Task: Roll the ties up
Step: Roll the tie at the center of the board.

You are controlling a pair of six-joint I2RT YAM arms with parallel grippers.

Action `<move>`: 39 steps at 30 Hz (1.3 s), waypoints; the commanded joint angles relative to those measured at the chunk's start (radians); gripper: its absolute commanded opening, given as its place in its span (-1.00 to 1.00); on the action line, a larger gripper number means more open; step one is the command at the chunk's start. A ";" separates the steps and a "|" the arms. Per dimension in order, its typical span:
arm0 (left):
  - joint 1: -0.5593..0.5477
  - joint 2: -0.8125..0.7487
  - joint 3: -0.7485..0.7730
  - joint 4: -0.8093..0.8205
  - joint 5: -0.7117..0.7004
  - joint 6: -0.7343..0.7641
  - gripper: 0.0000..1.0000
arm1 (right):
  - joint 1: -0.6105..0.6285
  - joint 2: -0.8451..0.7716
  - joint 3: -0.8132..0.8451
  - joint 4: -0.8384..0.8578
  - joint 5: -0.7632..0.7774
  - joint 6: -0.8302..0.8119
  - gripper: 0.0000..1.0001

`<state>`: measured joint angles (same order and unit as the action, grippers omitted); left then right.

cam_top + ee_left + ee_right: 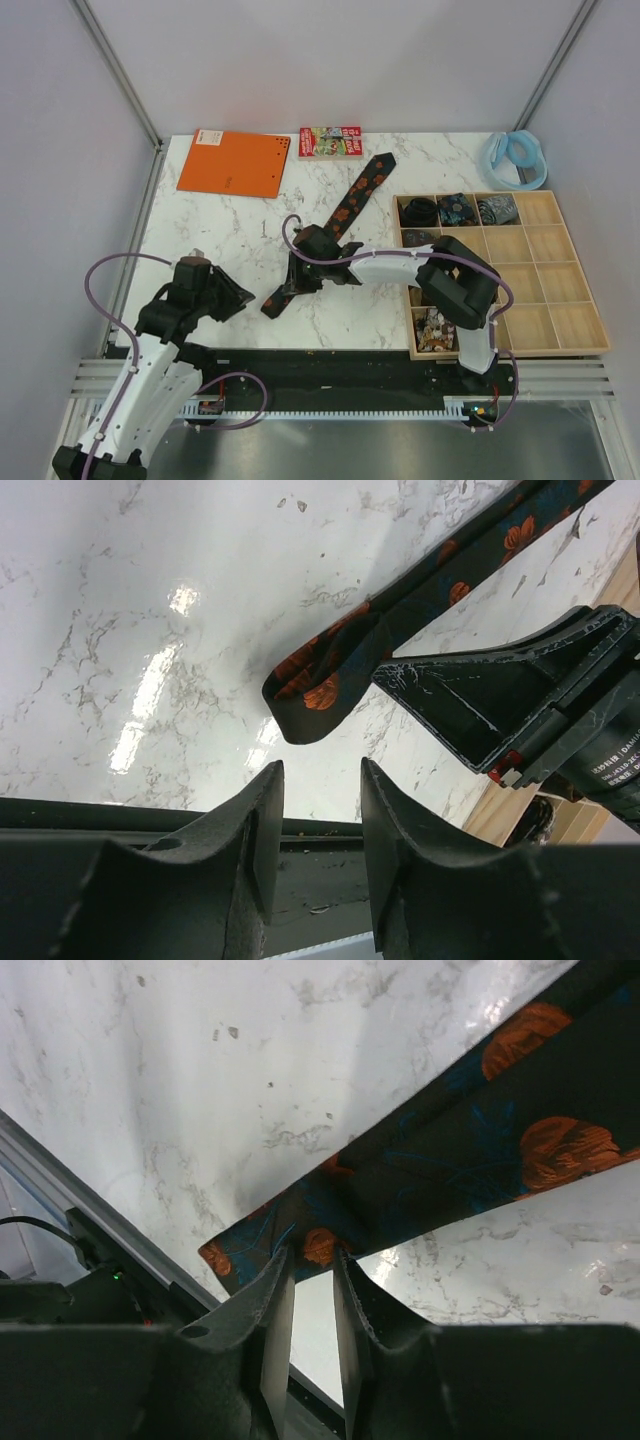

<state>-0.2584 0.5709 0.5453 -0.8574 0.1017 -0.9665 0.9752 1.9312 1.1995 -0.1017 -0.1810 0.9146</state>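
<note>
1. Black fabric necktie with orange-red flowers (350,205) (320,680) (480,1160) lies diagonally across the white marble counter (230,230). Its wide pointed end is towards the far edge. Its narrow end is folded over near the front edge.
2. The right end effector (283,292) (310,1260) reaches across to the folded near end. Its fingers stand a narrow gap apart, with their tips at the necktie's edge. I cannot tell whether they pinch the fabric.
3. The left end effector (240,298) (320,775) sits just beside that folded end, to its left. Its fingers are spread with nothing between them.
4. A wooden tray of square compartments (560,280) rests at the right of the counter. Three coiled dark and blue patterned ties (457,208) fill the tray's far-left compartments.
5. A flat orange notebook (235,163) lies at the far left, with a small colourful box (330,142) beside it. A pale blue ring (517,155) sits at the far right corner.
</note>
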 commanded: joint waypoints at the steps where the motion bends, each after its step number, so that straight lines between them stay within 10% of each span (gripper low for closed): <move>1: -0.042 0.009 -0.036 0.063 -0.028 -0.078 -0.15 | 0.000 0.008 0.034 -0.049 0.015 -0.019 -0.41; 39: -0.163 0.026 -0.231 0.313 0.000 -0.185 -0.07 | -0.020 0.098 0.118 -0.049 -0.008 -0.074 -0.54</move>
<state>-0.3992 0.5823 0.3340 -0.6235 0.1059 -1.0962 0.9596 2.0140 1.3262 -0.1867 -0.1780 0.8478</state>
